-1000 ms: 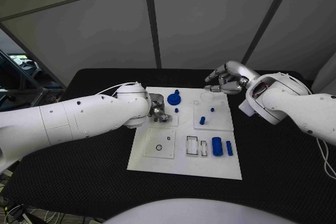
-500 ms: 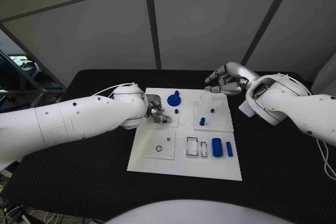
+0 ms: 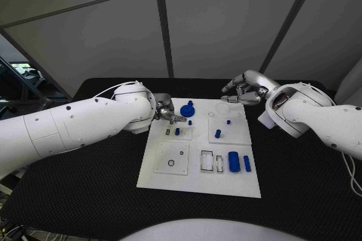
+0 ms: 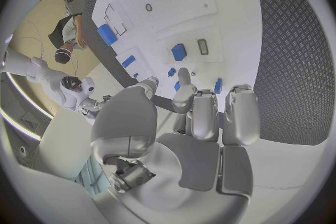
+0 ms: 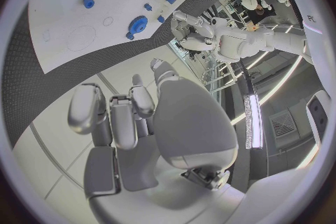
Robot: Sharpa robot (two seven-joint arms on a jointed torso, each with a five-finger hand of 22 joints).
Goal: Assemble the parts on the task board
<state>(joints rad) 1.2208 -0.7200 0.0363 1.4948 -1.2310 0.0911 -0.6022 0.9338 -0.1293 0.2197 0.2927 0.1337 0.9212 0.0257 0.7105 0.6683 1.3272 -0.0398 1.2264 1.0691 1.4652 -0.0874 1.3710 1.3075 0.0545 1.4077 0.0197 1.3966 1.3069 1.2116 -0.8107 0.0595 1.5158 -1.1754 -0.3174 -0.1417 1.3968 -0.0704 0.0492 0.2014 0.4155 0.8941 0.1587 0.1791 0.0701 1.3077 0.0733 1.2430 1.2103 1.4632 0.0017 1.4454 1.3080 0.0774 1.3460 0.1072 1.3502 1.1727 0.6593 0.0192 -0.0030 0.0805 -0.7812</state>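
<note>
My left robot hand [image 3: 166, 111] has drawn back from the small inset plate toward the task board's [image 3: 198, 184] far-left corner, and a short blue peg [image 3: 177, 131] now stands uncovered in that plate where my fingers were a second ago. The left robot hand holds nothing, its fingers [image 4: 210, 115] lying side by side and only loosely curled over the board's edge. My right robot hand [image 3: 242, 89] hovers past the board's far edge at about one o'clock, fingers bent inward around nothing (not fully closed, as far as I can tell). On the board, the round blue knob [image 3: 187, 110] sits near twelve o'clock, just beside my left fingertips. Two small blue pegs [image 3: 218, 133] stand in the square plate at about two o'clock. A thick blue cylinder [image 3: 234, 161] and a thinner blue pin [image 3: 247, 163] lie side by side at four o'clock, next to two rectangular slots [image 3: 210, 161]. The board lies on the black desk [image 3: 302, 178].
</note>
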